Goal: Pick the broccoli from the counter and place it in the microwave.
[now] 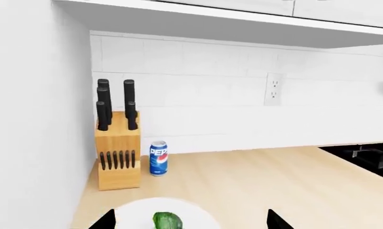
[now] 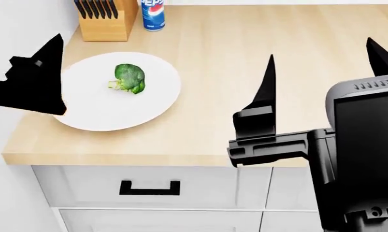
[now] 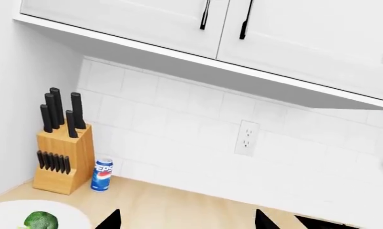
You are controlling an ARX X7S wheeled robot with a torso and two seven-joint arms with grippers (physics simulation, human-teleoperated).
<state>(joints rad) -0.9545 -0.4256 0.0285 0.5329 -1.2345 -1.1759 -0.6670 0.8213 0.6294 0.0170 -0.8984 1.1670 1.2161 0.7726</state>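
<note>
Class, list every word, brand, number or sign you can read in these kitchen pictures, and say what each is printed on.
"PEPSI": on the blue soda can beside the knife block.
No other text is readable; the wall outlet and cabinets carry none.

- The right gripper [image 2: 323,60] is raised at the right of the head view, its two black pointed fingers [image 2: 266,87] standing upright and spread well apart, nothing between them.
- Behind those fingers, the right arm's black block-shaped wrist and grey rounded housing fill the lower right corner of the head view.
- The left gripper [image 2: 20,53] shows only partly at the left edge of the head view, as a black pointed finger on a dark body.
- In the left wrist view its two fingertips [image 1: 105,220] sit wide apart, grasping nothing.
</note>
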